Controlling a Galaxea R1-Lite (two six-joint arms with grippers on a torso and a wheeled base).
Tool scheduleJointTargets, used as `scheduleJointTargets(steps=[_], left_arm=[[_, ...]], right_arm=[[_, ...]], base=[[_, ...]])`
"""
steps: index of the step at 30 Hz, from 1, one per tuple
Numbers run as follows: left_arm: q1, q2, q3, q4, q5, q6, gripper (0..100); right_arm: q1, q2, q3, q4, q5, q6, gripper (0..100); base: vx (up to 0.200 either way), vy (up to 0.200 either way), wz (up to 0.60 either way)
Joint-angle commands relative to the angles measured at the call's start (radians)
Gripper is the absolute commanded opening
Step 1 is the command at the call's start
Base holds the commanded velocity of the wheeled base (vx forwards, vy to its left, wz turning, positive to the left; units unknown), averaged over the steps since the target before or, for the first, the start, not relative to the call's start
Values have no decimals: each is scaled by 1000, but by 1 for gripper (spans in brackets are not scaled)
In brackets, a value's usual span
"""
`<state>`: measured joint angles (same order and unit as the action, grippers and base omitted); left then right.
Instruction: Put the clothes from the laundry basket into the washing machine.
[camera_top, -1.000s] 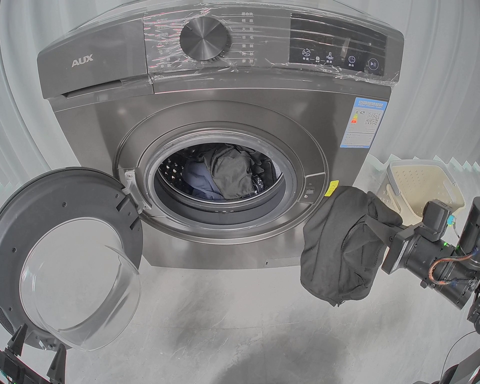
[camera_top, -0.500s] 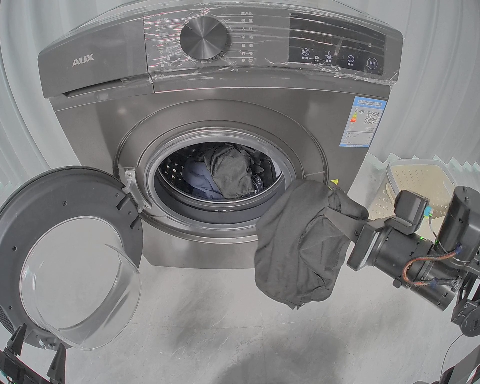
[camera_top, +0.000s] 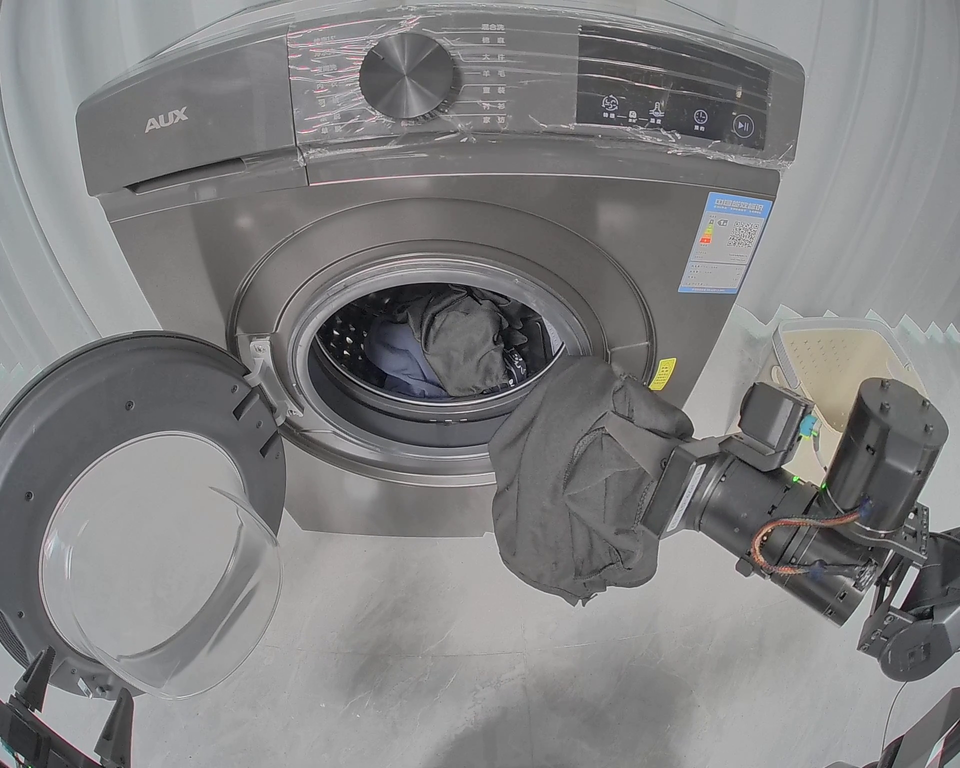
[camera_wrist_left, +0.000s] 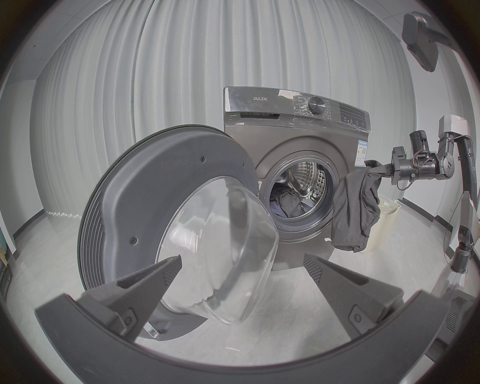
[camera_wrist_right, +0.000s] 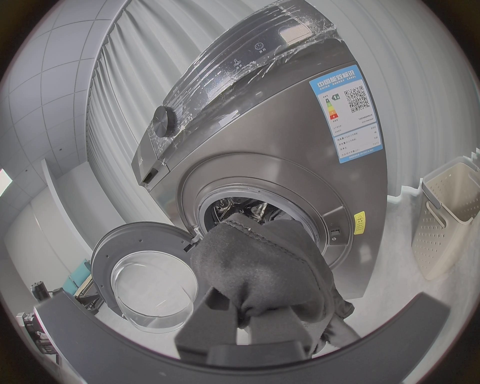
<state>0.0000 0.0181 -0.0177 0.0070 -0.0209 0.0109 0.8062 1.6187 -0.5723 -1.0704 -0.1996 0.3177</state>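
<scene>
My right gripper (camera_top: 655, 455) is shut on a dark grey garment (camera_top: 575, 480), which hangs in front of the lower right rim of the washing machine (camera_top: 440, 200) opening. Its fingers (camera_wrist_right: 220, 325) pinch the garment (camera_wrist_right: 265, 270) from the right, near its top. The drum (camera_top: 440, 345) holds several dark and blue clothes. The round door (camera_top: 130, 510) is swung wide open to the left. The cream laundry basket (camera_top: 835, 370) stands on the floor to the machine's right, behind my right arm. My left gripper (camera_wrist_left: 240, 285) is open, raised well above the floor in front of the door (camera_wrist_left: 170, 220), holding nothing.
Grey floor (camera_top: 420, 640) spreads in front of the machine. White curtains (camera_wrist_left: 125, 75) hang behind and beside it. The open door takes up the space on the left.
My right gripper carried the dark garment leftward from beside the basket to the drum opening's lower right edge. The left gripper stayed still.
</scene>
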Motion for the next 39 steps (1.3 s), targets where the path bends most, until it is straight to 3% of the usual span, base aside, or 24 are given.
scheduleJointTargets(steps=[1,7,10,12,14,15,16,17,18,19,20,21,26,31,34,39], left_arm=[[0,-18,16,1,1,0,100],[3,-18,16,-2,2,-6,100],[3,-18,16,-4,2,32,100],[2,-18,18,-15,-4,41,100],[9,-6,-65,-90,-14,-9,100],[9,-6,-65,-90,-14,-9,100],[6,77,-214,-148,-64,-63,100],[3,122,-248,-148,-88,-68,100],[2,154,-263,-147,-113,-68,100],[-6,230,-275,-147,-168,-68,100],[-6,240,-275,-147,-174,-68,100],[-8,391,-263,-168,-266,-63,100],[-31,638,-260,-314,-413,-28,100],[-137,852,-252,-469,-435,-22,100],[-224,947,-252,-519,-426,-28,100],[-301,1063,-269,-564,-424,-31,100]], right_arm=[[1,10,5,0,0,0,0],[5,26,0,1,3,-5,0],[13,50,-9,0,2,-9,0],[16,64,-21,-2,3,-11,0],[22,81,-52,-2,2,-9,0],[22,81,-52,-2,2,-9,0],[24,89,-80,-3,2,-9,0],[22,90,-93,-3,2,-9,0],[22,93,-106,-5,2,-9,0],[24,110,-138,-13,2,-8,0],[24,113,-141,-14,2,-8,0],[22,144,-182,-42,3,-11,0],[21,193,-247,-94,5,-12,0],[19,198,-261,-98,3,-12,0],[18,199,-265,-106,6,-12,0],[21,198,-264,-109,6,-12,0]], base=[[0,0,0],[0,0,0],[0,0,0],[0,0,0],[0,0,0],[0,0,0],[0,0,0],[0,0,0],[0,0,0],[0,0,0],[0,0,0],[0,0,0],[0,0,0],[0,0,0],[0,0,0],[0,0,0]])
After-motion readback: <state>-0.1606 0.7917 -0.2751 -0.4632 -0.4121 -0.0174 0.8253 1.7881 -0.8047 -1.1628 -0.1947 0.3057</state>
